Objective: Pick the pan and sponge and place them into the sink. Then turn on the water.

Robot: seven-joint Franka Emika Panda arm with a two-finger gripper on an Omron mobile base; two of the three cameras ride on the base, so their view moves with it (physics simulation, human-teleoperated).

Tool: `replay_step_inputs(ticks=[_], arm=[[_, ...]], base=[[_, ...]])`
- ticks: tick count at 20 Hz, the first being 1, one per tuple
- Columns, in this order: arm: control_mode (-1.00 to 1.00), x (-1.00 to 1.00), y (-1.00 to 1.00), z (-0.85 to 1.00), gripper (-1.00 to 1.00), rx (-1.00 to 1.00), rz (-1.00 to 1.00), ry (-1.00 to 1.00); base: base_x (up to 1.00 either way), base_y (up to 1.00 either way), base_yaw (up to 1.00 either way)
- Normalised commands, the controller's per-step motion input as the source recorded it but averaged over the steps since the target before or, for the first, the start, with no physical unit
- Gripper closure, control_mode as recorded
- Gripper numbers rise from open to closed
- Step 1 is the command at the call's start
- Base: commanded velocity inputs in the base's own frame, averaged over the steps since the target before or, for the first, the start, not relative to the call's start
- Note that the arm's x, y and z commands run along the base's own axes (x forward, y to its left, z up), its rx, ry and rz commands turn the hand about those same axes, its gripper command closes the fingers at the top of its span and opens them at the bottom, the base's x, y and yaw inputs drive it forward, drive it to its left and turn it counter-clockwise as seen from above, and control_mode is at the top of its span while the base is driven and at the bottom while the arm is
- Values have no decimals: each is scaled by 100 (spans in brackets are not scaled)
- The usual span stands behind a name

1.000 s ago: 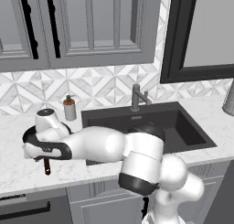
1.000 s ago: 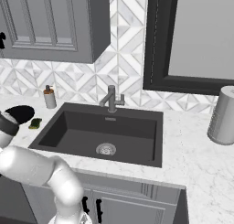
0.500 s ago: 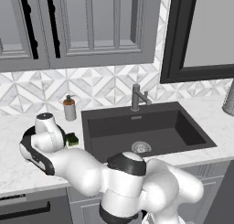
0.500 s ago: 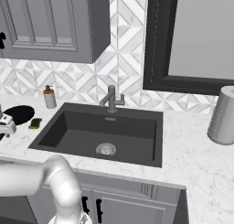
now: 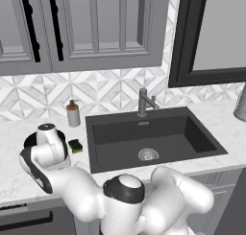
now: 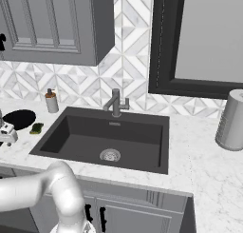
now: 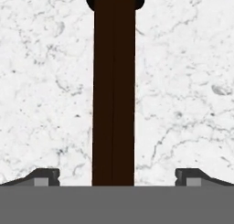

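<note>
I'm looking over a white marble counter [image 6: 204, 165] with a diamond-tile backsplash [image 5: 105, 92] running behind it. Grey cabinets [image 5: 86, 28] are hanging at eleven o'clock, a dark-framed window [image 6: 199, 42] is sitting at one o'clock, and grey drawers [image 6: 142, 210] are showing below.

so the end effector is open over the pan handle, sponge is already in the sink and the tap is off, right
Not quite: the sponge is not in the sink; it lies on the counter to the sink's left, beside the pan, as both base views show. The rest holds: the hand view shows the end effector open with the pan handle between its tips, and no water falls from the tap.
</note>
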Motion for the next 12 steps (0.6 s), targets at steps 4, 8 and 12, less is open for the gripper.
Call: replay_step_inputs(ticks=[4,8,12], arm=[[-100,0,6,-19,100,0,0,0],[-100,0,0,0,100,0,0,0],[-100,0,0,0,100,0,0,0]], base=[[0,0,0],[0,0,0],[0,0,0]])
